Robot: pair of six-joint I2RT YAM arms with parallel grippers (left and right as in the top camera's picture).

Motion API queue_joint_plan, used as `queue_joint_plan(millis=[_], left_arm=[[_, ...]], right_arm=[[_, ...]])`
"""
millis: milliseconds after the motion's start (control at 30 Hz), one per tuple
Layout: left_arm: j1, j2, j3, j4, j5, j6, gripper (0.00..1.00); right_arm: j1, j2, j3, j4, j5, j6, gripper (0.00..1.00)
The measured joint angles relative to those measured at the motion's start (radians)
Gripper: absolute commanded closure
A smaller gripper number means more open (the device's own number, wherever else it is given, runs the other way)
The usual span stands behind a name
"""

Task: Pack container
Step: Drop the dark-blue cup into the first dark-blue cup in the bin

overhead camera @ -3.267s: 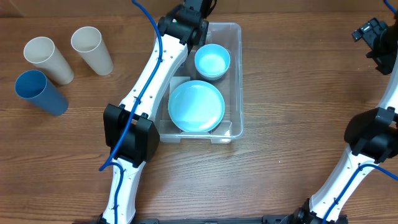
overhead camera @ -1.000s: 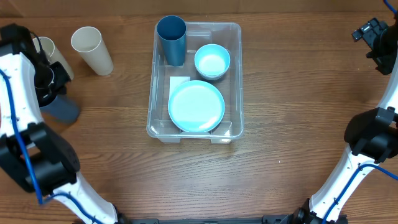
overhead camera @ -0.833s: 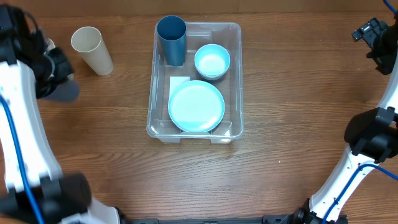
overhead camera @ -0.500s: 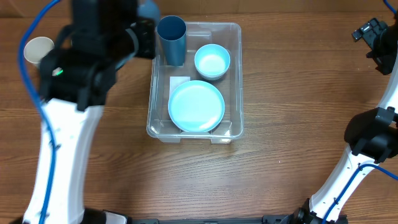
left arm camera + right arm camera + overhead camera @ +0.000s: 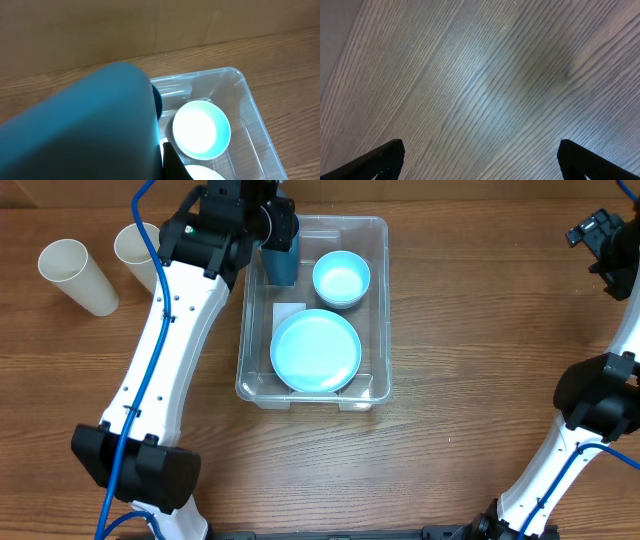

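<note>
While the container [image 5: 384,300], a clear bin with rounded corners, sits in the middle of the wooden surface [image 5: 450,380], the left tool [image 5: 272,222] hangs over its far-left corner. It is clenched on a dark blue cup [image 5: 80,130] that fills the lower left part of the left wrist view. Just past that cup's edge shows the dark rim of a second blue cup [image 5: 283,268], upright inside the bin's far-left corner; whether the two cups touch cannot be told. Beside it, in the far-right part of the bin, rests a light blue bowl [image 5: 341,278]. Nearer the robot lies a light blue plate [image 5: 316,350], partly covering a white label [image 5: 288,311] on the bin's bottom. Left of the bin, a cream cup [image 5: 78,275] is on the surface. Another cream cup [image 5: 135,245] is near it, partly hidden by the left arm. The right tool [image 5: 480,160] is well apart at the far-right edge, its fingers spread wide over bare wood, released and gripping nothing.
</note>
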Motion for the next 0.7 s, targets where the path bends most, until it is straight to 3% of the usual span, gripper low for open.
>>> queue_joint_plan(millis=[200, 233, 267, 300, 367, 467, 700], left_arm=[[0.0, 0.074, 0.0, 0.01, 0.0, 0.0, 0.96], [0.0, 0.089, 0.0, 0.01, 0.0, 0.0, 0.91], [0.0, 0.101, 0.0, 0.012, 0.0, 0.0, 0.77], [0.0, 0.106, 0.0, 0.019, 0.001, 0.0, 0.52], [0.0, 0.106, 0.0, 0.038, -0.004, 0.014, 0.37], [0.0, 0.106, 0.0, 0.087, -0.007, 0.014, 0.24], [0.0, 0.106, 0.0, 0.189, -0.023, 0.019, 0.22]], right_arm=[[0.0, 0.0, 0.0, 0.0, 0.0, 0.0, 0.0], [0.0, 0.0, 0.0, 0.0, 0.0, 0.0, 0.0], [0.0, 0.0, 0.0, 0.0, 0.0, 0.0, 0.0], [0.0, 0.0, 0.0, 0.0, 0.0, 0.0, 0.0], [0.0, 0.0, 0.0, 0.0, 0.0, 0.0, 0.0], [0.0, 0.0, 0.0, -0.001, 0.0, 0.0, 0.0], [0.0, 0.0, 0.0, 0.0, 0.0, 0.0, 0.0]])
